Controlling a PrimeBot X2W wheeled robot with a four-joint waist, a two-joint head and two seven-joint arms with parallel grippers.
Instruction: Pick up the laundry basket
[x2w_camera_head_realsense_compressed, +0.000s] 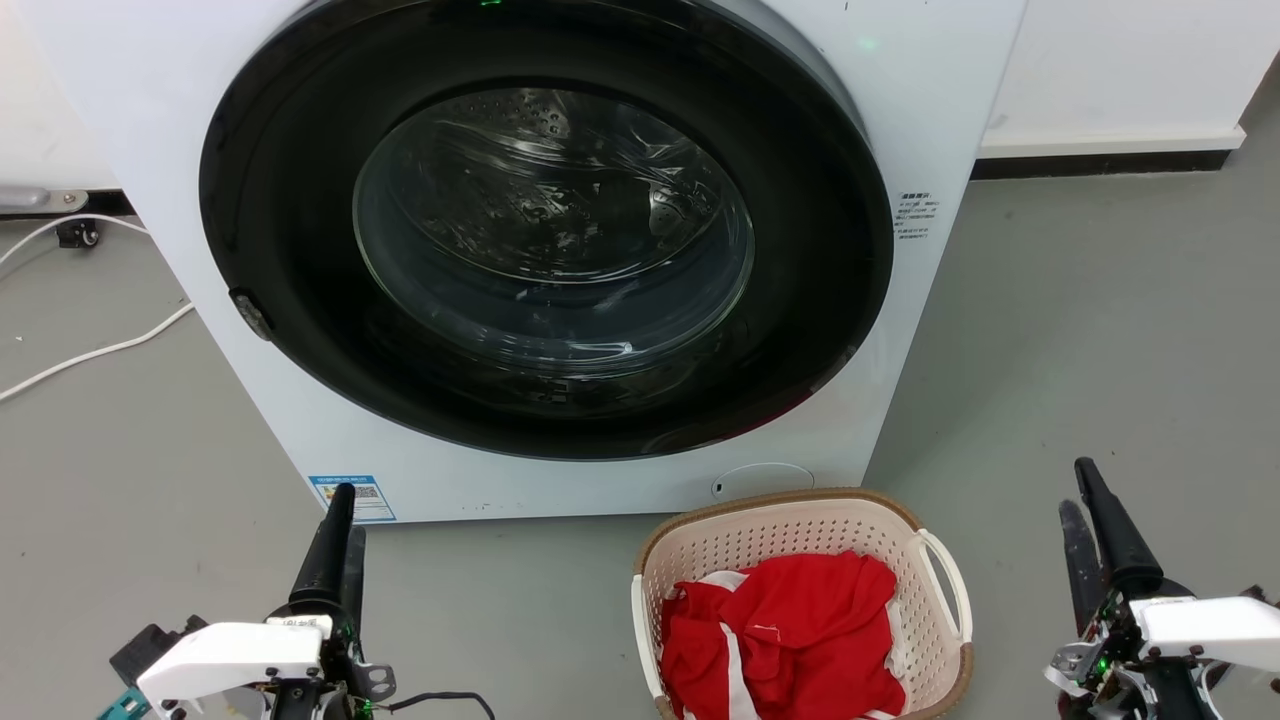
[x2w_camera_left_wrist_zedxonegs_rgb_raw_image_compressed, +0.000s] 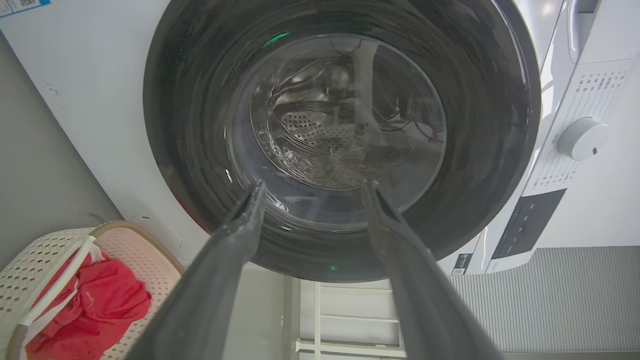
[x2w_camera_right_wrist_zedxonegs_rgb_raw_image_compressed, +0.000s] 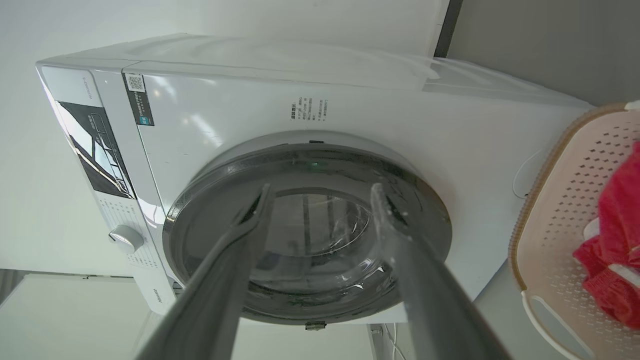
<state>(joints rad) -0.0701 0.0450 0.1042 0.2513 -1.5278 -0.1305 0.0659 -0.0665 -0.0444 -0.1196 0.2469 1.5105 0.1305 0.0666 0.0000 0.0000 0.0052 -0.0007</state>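
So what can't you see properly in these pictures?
- Laundry basket: its near end is cut off by the bottom edge of the head view.
- Whatever lies under the red clothes: they cover it in the head view.
- Label on the washing machine: the print is too small to read in the head view.
- Drum: reflections on the door glass blur the inside.

Laundry basket (x2w_camera_head_realsense_compressed: 800, 535) with red cloth (x2w_camera_head_realsense_compressed: 790, 630) before the washing machine (x2w_camera_head_realsense_compressed: 930, 120), between left end effector (x2w_camera_head_realsense_compressed: 348, 512) and right end effector (x2w_camera_head_realsense_compressed: 1077, 487)

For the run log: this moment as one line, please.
stage: before grasp | left gripper: open, empty | right gripper: open, empty | laundry basket: on floor, holds red cloth, untouched
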